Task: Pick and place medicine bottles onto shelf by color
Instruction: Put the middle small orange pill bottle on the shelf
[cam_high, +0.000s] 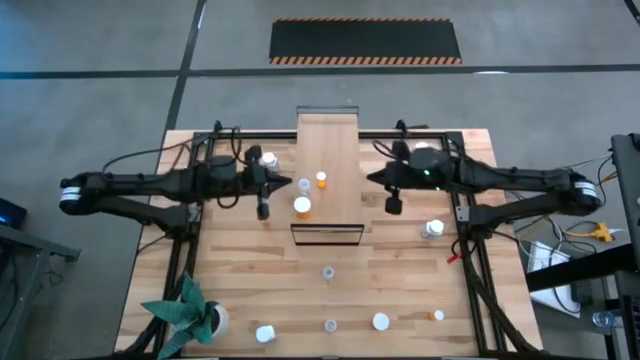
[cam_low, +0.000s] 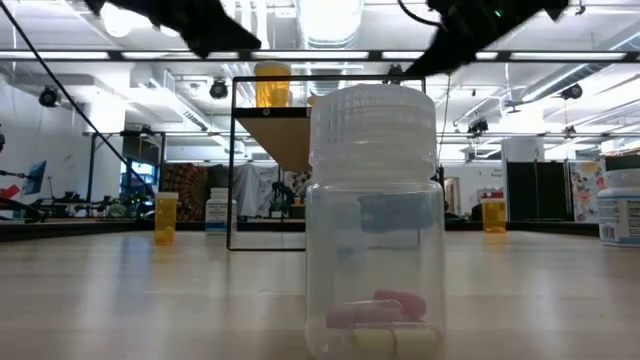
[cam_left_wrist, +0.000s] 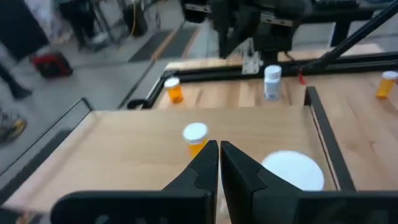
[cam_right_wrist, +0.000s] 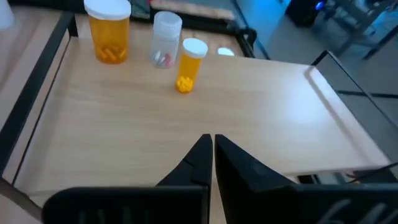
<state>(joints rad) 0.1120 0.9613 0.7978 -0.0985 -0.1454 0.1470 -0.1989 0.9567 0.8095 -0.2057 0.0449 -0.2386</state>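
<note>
Already three medicine bottles stand on the shelf (cam_high: 335, 150), the pale board set across the middle of the far half of the tabletop (cam_high: 400, 280): a large orange bottle (cam_high: 302, 207) toward the shelf's near left side, a small orange bottle (cam_high: 321, 180) just beyond it, and a clear bottle (cam_high: 303, 185) at the left edge. From the right wrist view the same three stand in a loose row, the clear one between the two orange ones. Other bottles are spread over the tabletop: a clear bottle stands near the tabletop's centre; along the near edge stand a white-capped bottle (cam_high: 265, 333), a small clear one (cam_high: 330, 324) with red and yellow capsules very close to the low camera, another white-capped one (cam_high: 381, 321) and a small orange one (cam_high: 438, 315). A white bottle (cam_high: 433, 229) stands near the right side, and one more white-capped bottle (cam_high: 268, 160) sits under the left arm beside the shelf. The left hand (cam_high: 264, 210) hangs just left of the shelf, its fingers pressed together with nothing between them. The right hand (cam_high: 394, 205) hangs just right of the shelf, likewise closed and empty. A potted green plant (cam_high: 190, 312) occupies the near left corner of the tabletop.
</note>
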